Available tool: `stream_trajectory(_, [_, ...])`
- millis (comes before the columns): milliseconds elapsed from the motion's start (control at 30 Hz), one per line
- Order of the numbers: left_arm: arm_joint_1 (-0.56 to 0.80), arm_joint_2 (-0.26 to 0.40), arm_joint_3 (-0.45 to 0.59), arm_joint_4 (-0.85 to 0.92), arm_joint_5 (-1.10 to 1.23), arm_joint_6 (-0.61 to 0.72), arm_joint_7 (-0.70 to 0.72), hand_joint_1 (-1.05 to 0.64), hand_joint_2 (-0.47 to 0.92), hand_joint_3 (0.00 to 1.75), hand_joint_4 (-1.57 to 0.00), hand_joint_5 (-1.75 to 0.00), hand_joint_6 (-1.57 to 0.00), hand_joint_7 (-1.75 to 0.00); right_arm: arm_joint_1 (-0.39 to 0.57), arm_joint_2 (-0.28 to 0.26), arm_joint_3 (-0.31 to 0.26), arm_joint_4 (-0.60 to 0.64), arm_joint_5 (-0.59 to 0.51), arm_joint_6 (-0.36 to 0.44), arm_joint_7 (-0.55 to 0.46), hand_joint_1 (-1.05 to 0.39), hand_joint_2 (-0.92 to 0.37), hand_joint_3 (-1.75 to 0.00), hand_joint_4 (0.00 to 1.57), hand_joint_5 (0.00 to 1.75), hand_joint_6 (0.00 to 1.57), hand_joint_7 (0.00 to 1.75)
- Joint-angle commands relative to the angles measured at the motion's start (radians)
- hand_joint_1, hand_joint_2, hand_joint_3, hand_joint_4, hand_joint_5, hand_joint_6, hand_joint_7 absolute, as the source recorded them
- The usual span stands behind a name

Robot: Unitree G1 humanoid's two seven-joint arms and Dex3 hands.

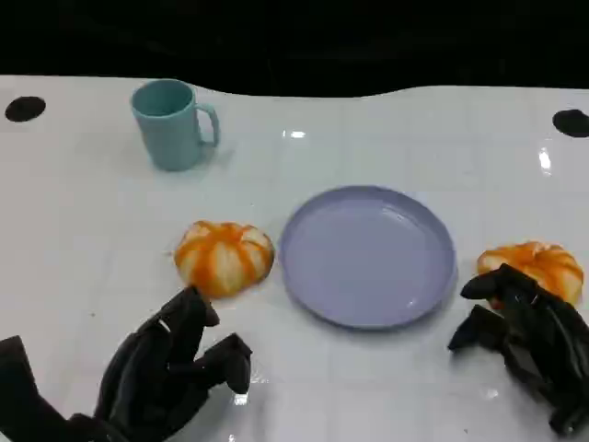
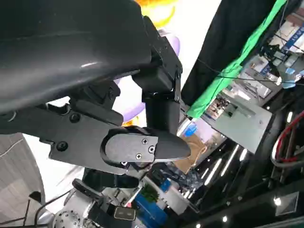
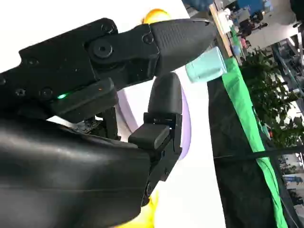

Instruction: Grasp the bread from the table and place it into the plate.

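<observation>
on the white table (image 1: pixel 92 230) a lavender plate (image 1: pixel 368 255) sits near the middle of the head view, with nothing on it. a round orange-and-white bread (image 1: pixel 224 257) lies at the plate's 9 o'clock, just beside its rim and resting on the table. a second bread (image 1: pixel 537 267) of the same kind lies at the plate's 3 o'clock, a little apart from the rim. a teal mug (image 1: pixel 174 123) stands upright at the plate's 10 o'clock, well apart from it, with its handle turned toward the plate's side of the table.

the left hand (image 1: pixel 175 368) is at the first bread's 6 o'clock, near it but not touching; its fingers (image 1: pixel 189 318) are curled partway with a gap between them and the thumb, and nothing is in them. in the left wrist view the same hand (image 2: pixel 142 118) shows its black fingers (image 2: pixel 142 147) over the edge of the plate (image 2: pixel 173 45).

the right hand (image 1: pixel 525 336) is at the second bread's 6 o'clock, with its fingertips (image 1: pixel 488 285) right against the bread's near edge; whether they touch it cannot be told. its fingers are mostly closed, with a small gap, and hold nothing. in the right wrist view the hand (image 3: pixel 156 85) has the mug (image 3: pixel 206 66), the plate (image 3: pixel 185 128) and a bit of bread (image 3: pixel 154 15) past its fingers.
</observation>
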Motion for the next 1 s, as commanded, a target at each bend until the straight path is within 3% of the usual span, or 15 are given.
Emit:
stream_trajectory(33, [0.000,0.006,0.010,-0.018,0.002,0.006,0.020,-0.56,0.92,0.24,-0.91,-1.75,-0.70,-1.66,0.008,-0.014,-0.001,0.018,-0.003,0.006,-0.007,-0.53,-0.92,-0.24,0.67,1.55,0.61,1.24])
stream_trajectory(800, [0.015,0.003,0.006,-0.060,0.020,-0.007,0.045,-0.55,0.92,0.27,-0.88,-1.75,-0.67,-1.66,0.004,-0.012,-0.001,0.021,-0.005,0.002,0.002,-0.53,-0.92,-0.27,0.68,1.55,0.61,1.25])
stream_trajectory(967, [0.038,-0.001,-0.018,-0.124,0.080,-0.052,0.095,-0.54,0.92,0.33,-0.82,-1.75,-0.61,-1.67,0.003,-0.010,0.003,0.021,-0.012,-0.006,-0.006,-0.54,-0.92,-0.26,0.68,1.55,0.62,1.25])
stream_trajectory(1000, [0.052,0.000,-0.037,-0.166,0.130,-0.084,0.124,-0.56,0.92,0.35,-0.64,-1.73,-0.49,-1.47,0.000,-0.008,0.001,0.024,-0.009,-0.001,-0.004,-0.54,-0.92,-0.26,0.68,1.55,0.62,1.25])
